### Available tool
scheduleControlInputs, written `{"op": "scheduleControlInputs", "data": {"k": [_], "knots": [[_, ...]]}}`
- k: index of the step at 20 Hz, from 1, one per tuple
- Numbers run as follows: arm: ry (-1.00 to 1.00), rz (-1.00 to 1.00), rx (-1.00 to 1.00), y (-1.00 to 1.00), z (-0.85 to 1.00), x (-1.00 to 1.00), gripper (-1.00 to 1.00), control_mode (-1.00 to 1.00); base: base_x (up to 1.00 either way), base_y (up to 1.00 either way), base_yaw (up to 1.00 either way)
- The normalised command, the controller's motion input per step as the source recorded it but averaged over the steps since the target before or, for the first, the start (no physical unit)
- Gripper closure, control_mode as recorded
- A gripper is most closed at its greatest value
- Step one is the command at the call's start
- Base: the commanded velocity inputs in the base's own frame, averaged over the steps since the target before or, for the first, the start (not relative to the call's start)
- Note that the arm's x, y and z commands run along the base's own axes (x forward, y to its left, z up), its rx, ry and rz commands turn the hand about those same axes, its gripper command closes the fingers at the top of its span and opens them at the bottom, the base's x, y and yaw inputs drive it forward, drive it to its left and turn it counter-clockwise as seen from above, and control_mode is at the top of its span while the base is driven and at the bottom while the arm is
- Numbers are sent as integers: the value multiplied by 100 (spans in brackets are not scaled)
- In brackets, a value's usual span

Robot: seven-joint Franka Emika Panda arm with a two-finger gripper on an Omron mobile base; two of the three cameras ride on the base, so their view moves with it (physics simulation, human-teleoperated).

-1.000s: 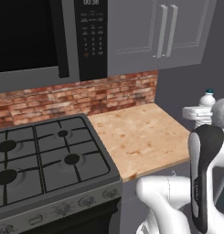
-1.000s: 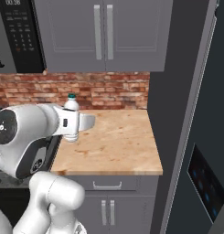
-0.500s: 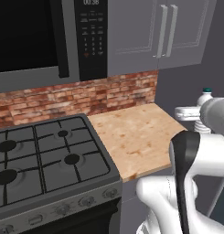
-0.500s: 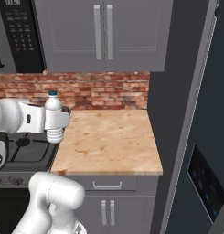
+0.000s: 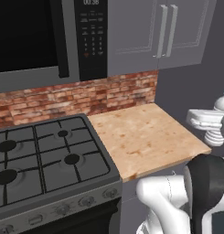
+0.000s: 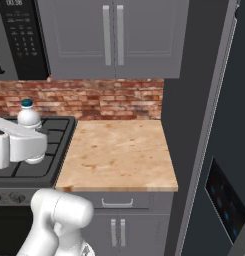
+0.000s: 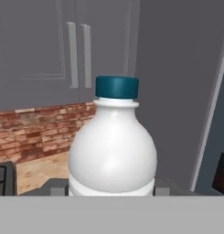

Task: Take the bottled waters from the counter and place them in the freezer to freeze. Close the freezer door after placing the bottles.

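My gripper (image 6: 35, 146) is shut on a whitish bottled water (image 6: 29, 115) with a blue cap and holds it upright in the air, off the counter's front edge. In the hand view the bottle (image 7: 113, 150) stands right in front of the camera, and the gripper (image 7: 112, 189) clamps its lower body. In the left base view the bottle (image 5: 221, 103) pokes up at the right edge above the gripper (image 5: 215, 130). The tan wooden counter (image 5: 141, 136) (image 6: 119, 152) carries nothing. The dark freezer (image 6: 204, 100) rises right of the counter. Its door (image 6: 229, 200), with a dark control panel, shows at the lower right.
A black gas stove (image 5: 40, 160) lies left of the counter, with a microwave (image 5: 45, 36) above it. Grey wall cabinets (image 6: 111, 37) hang over the counter against a brick backsplash (image 6: 94, 102). My own white arm (image 5: 186, 201) fills the near foreground.
The gripper has drawn back from over the counter toward the base, carrying the bottle with it. The bottle stays upright and the grip is unchanged.
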Motion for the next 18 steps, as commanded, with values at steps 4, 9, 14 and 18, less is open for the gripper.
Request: {"op": "scheduleControlInputs", "data": {"k": [4, 9, 14, 18], "knots": [[-13, 0, -2, 2, -10, -37, 100, -100, 0, 0, 0], [-1, 0, -2, 0, -30, -14, 100, -100, 0, 0, 0], [-4, 1, -13, 3, -33, -20, 100, -100, 0, 0, 0], [-13, 2, -15, 5, -24, -31, 100, -100, 0, 0, 0]]}}
